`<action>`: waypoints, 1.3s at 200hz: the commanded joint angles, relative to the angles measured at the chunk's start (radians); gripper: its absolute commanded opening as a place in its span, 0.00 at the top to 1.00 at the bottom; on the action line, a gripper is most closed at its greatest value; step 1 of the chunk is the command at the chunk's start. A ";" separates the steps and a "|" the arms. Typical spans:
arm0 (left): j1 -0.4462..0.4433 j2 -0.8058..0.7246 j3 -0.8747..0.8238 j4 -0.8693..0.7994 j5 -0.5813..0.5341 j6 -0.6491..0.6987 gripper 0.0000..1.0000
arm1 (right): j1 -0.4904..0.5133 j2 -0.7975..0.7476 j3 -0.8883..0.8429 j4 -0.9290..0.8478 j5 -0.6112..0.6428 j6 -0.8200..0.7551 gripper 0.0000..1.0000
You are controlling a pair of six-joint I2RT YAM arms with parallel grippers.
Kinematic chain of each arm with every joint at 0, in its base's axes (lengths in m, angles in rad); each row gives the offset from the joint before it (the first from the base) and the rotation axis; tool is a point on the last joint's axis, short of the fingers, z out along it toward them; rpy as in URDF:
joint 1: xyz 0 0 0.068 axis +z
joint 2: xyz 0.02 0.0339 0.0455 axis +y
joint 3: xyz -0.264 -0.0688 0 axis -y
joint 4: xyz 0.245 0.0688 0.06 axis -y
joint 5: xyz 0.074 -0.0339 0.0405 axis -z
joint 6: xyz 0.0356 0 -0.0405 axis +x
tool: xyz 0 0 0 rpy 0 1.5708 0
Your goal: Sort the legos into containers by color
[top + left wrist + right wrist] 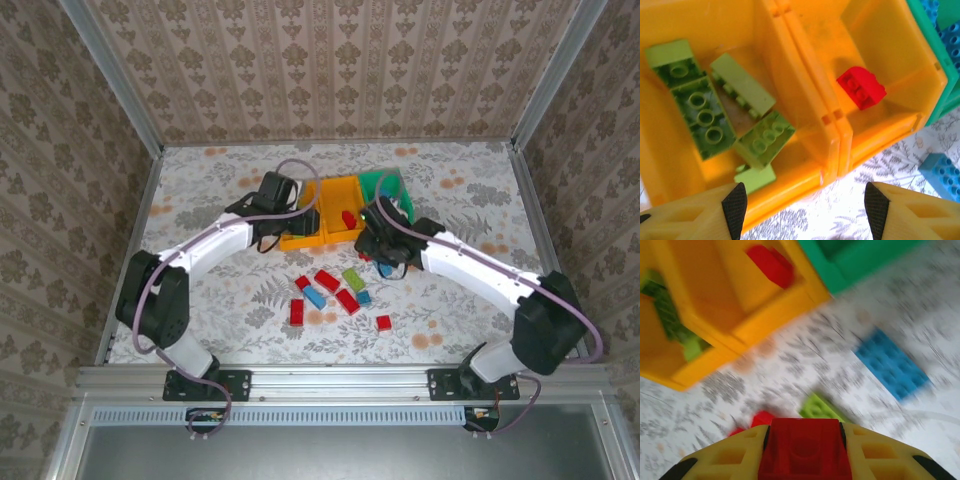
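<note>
Counter: covered in pale floral print, loose legos scattered before the containers.
Walls: papered in damask.
Left jaws: held apart above the containers.
Right jaws: clamped on a red lego.

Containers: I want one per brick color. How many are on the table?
3, in a row: the left orange bin holding lime bricks, the middle orange bin holding a red brick, and the green bin at the right end. None seems hidden.
</note>
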State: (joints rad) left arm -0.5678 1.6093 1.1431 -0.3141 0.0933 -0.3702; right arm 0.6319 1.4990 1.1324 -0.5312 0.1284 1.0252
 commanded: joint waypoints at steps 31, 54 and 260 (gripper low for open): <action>-0.025 -0.134 -0.161 -0.073 -0.058 -0.048 0.32 | -0.095 0.295 0.271 0.138 -0.097 -0.195 0.75; -0.042 -0.197 -0.237 -0.099 -0.062 -0.084 0.32 | -0.129 0.414 0.394 0.130 -0.110 -0.217 0.75; -0.297 -0.321 -0.438 -0.266 -0.022 -0.286 0.34 | -0.164 0.426 0.492 0.089 -0.102 -0.331 0.27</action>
State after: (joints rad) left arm -0.8501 1.2778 0.7109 -0.5518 0.0574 -0.6147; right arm 0.4675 2.0304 1.6726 -0.4339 -0.0082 0.7357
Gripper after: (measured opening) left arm 0.669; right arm 0.722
